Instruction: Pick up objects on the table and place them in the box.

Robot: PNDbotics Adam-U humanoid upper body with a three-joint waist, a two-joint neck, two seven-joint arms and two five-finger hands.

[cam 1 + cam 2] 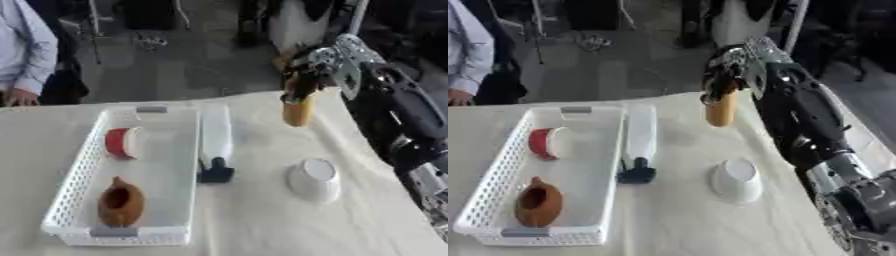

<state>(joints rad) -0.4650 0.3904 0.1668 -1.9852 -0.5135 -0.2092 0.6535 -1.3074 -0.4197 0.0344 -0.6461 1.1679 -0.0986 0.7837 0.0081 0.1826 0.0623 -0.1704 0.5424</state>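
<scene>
My right hand (308,70) hangs above the table's far right part, its fingers curled round the top of a yellow-orange elongated object (297,111) that dangles below it. A white basket (80,165) lies on the left of the table. Inside it sit a red and white cup on its side (122,142) and a brown pot-like thing (120,202). A white bottle with a black cap (215,140) lies along the basket's right wall. An upturned white bowl (314,179) rests on the cloth to the right. My left hand shows in neither view.
A cream cloth (262,225) covers the table. A person in a light shirt sits at the far left edge, a hand (19,97) at the table's rim. Beyond the far edge is a dark floor with cables and stands.
</scene>
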